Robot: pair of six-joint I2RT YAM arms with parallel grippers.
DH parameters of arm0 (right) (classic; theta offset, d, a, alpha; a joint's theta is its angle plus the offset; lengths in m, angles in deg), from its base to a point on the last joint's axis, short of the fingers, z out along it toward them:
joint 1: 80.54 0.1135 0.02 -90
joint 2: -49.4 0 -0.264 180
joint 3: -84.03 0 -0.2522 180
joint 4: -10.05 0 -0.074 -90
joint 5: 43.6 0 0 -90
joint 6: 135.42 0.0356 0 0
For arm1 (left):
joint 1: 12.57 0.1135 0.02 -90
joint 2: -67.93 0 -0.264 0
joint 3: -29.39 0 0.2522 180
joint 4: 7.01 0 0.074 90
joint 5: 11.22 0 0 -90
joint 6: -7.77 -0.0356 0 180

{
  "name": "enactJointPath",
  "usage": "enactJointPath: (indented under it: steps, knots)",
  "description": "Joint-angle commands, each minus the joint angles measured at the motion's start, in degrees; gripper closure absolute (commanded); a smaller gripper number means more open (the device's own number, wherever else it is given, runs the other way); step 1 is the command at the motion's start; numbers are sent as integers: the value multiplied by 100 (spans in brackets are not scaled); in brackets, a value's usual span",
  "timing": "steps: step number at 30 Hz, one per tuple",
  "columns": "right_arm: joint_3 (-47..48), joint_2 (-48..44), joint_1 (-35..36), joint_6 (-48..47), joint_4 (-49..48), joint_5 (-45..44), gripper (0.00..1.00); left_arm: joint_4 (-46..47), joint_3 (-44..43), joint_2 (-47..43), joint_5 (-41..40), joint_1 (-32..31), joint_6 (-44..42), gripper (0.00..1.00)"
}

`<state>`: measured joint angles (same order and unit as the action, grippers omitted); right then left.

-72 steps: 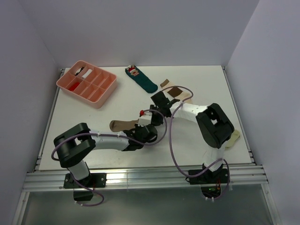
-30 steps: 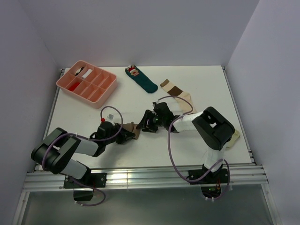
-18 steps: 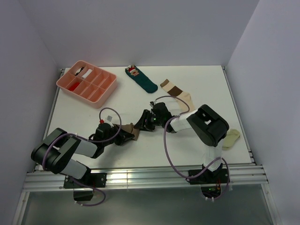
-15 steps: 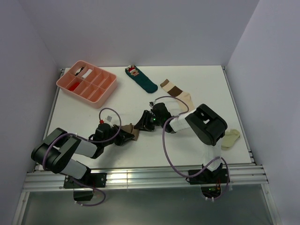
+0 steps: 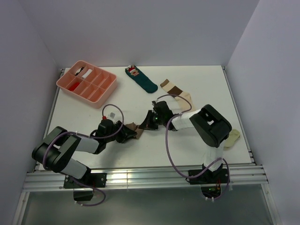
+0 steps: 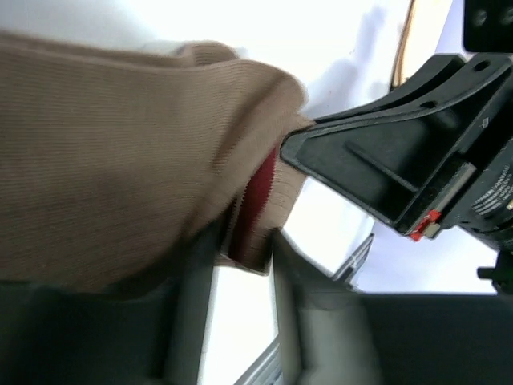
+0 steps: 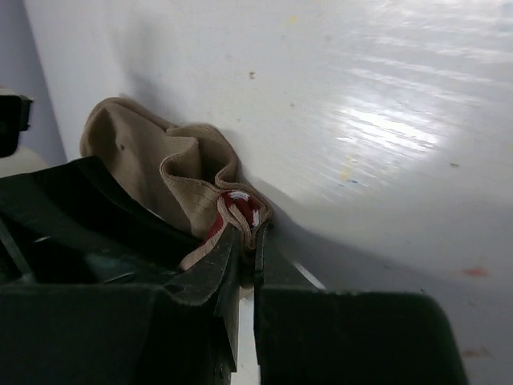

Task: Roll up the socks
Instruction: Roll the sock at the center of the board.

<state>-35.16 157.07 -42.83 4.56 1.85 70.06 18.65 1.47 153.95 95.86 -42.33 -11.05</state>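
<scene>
The white surface (image 5: pixel 140 152) carries everything. Both black-and-white arms reach in low towards its middle, their tips nearly meeting. At the back left sits a pink plastic tray with compartments (image 5: pixel 90 97). At the back centre lies a dark teal sock with a red-and-white figure (image 5: pixel 143 80), well apart from the arms. To its right, the cream fabric sock with dark brown and tan bands (image 5: pixel 177 92) lies flat, just behind the right arm. A pale yellowish sock-shaped piece (image 5: pixel 232 137) lies near the right edge.

The plain tan-brown fabric sock (image 5: pixel 133 128) is bunched on the surface between the two arm tips. The right pincer (image 7: pixel 247 241) is together, clamped on the sock's cuff, where a red-and-white edge shows between its fingertips. The left pincer (image 6: pixel 236 269) stands a little apart, with the sock's fabric and red inner edge hanging in the gap. Whether it grips the sock cannot be told.
</scene>
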Motion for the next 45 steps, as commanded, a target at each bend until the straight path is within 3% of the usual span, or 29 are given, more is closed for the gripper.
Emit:
enactJointPath:
  steps: [1,4,8,16,24,32,40,45]
  knots:
    - [182,-255,-168,-716,1524,-774,100,-961,-421,-217,-380,23,-595,57]
    - [322,-432,-194,-998,2052,-1081,100,-1454,-834,-349,-618,23,-947,52]
    - [428,-633,-238,-1209,2494,-1355,100,-1937,-1273,-375,-917,23,-1360,51]
    - [612,-924,-352,-1569,3214,-1742,100,-2237,-1740,72,-1382,23,-1651,64]
    - [823,-994,-352,-1772,3750,-2031,100,-2412,-2416,1048,-1602,23,-1958,70]
    - [841,-1144,-370,-1886,4015,-2155,100,-2808,-3251,1698,-1682,67,-2319,72]
    - [481,-1565,-361,-1808,3365,-1830,100,-3010,-3427,1892,-1690,67,-2301,70]
    - [603,-1434,-361,-1825,3495,-1812,100,-2826,-3278,1840,-1594,67,-2240,67]
